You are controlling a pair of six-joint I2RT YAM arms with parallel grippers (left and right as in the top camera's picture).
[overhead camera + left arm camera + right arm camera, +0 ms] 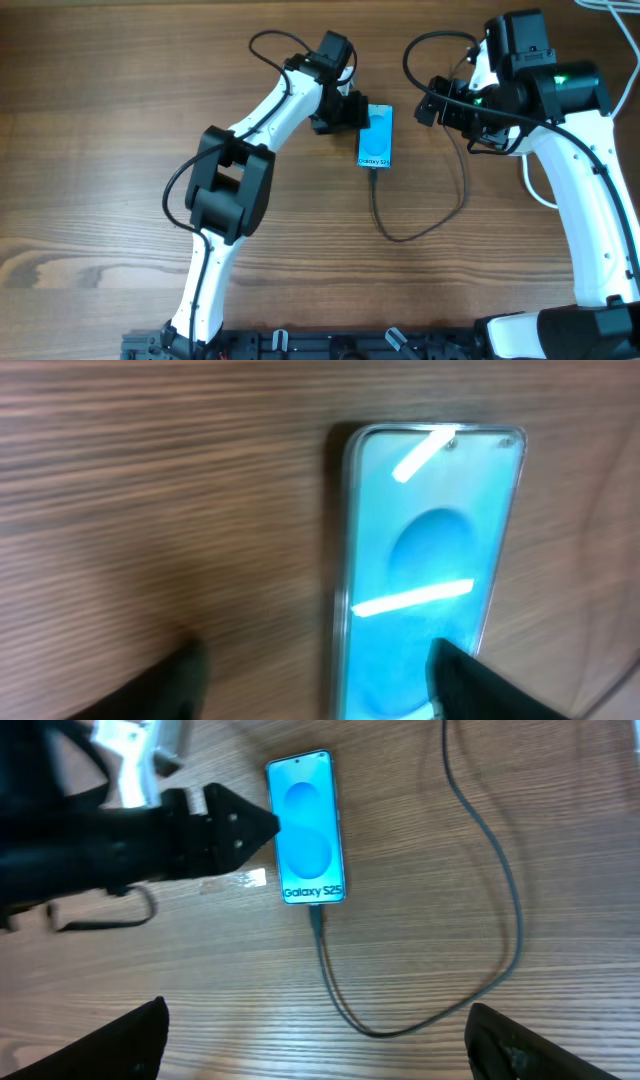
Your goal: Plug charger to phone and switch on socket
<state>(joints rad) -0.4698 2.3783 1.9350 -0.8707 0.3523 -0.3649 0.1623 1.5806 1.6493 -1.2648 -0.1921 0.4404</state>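
Observation:
The phone lies flat on the wooden table with its cyan screen up; it also shows in the left wrist view and the right wrist view. The charger's thin black cable runs from the phone's bottom edge, where its plug tip sits, in a loop toward the right arm. My left gripper is open at the phone's left edge, one finger over the screen. My right gripper is open and empty above the table, right of the phone. The socket is hidden.
A thick white cord curves out beside the right arm, and another stretch of it shows at the top right corner. The arm bases stand along the front edge.

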